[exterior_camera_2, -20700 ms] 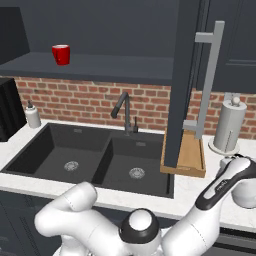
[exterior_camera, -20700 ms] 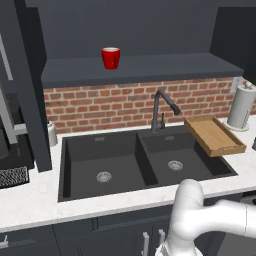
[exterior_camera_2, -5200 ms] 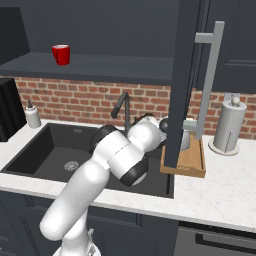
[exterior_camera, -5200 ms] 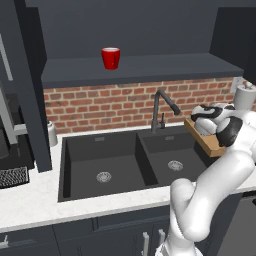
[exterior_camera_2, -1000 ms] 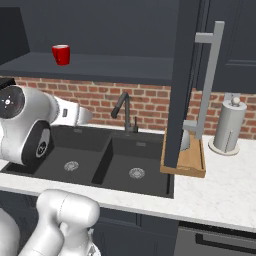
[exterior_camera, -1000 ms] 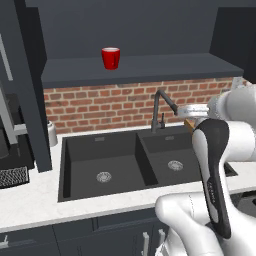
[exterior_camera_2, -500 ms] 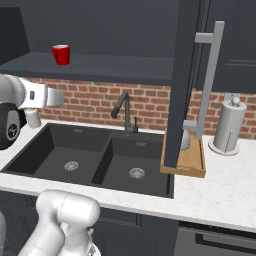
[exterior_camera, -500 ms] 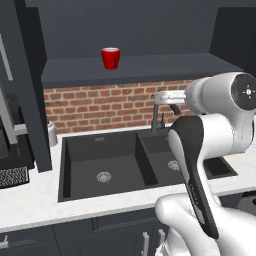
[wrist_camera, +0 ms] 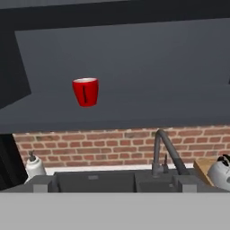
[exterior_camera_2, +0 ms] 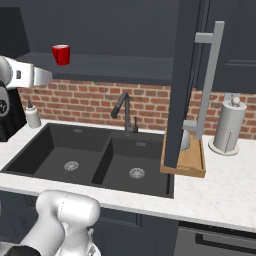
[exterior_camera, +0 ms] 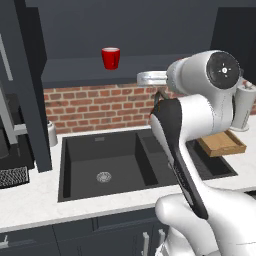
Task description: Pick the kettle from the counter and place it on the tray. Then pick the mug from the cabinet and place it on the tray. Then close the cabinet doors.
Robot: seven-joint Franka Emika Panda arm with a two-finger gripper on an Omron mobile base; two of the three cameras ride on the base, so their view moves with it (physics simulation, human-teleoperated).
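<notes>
- glossy white rounded arm links
- dark band along one link
- dark round joint cap with small screws
- grey wrist section

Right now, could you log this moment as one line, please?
kettle on tray | mug on cabinet shelf | gripper open, facing mug

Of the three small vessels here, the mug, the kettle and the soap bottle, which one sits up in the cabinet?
The red mug: it stands on the dark shelf of the open cabinet. The kettle rests on the tray, and the soap bottle stands on the counter.
</notes>
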